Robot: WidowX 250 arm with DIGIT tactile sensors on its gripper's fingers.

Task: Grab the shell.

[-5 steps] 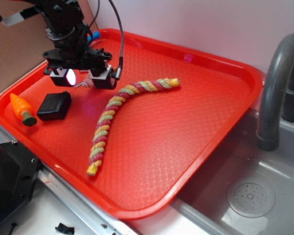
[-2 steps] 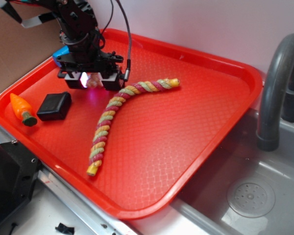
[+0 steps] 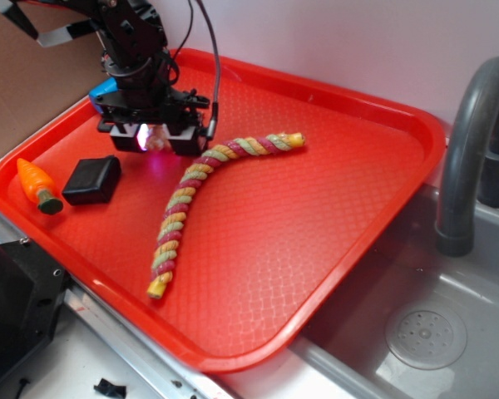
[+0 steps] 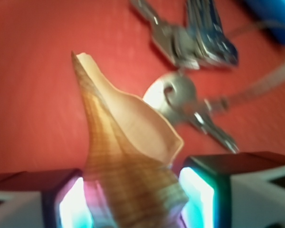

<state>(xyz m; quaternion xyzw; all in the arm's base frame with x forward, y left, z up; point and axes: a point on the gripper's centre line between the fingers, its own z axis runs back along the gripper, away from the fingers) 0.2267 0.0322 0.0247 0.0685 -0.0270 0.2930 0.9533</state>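
While the gripper (image 4: pixel 133 199) hangs low over the red tray (image 3: pixel 333 216), its 2 glowing pads (image 4: pixel 199 202) press the shell (image 4: pixel 118 147) from both sides, point aimed away, beside a bunch of keys (image 4: pixel 190 42)

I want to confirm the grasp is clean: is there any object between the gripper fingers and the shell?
Nothing visible. In the wrist view the shell sits directly between the gripper fingers; the keys lie to the right of it.
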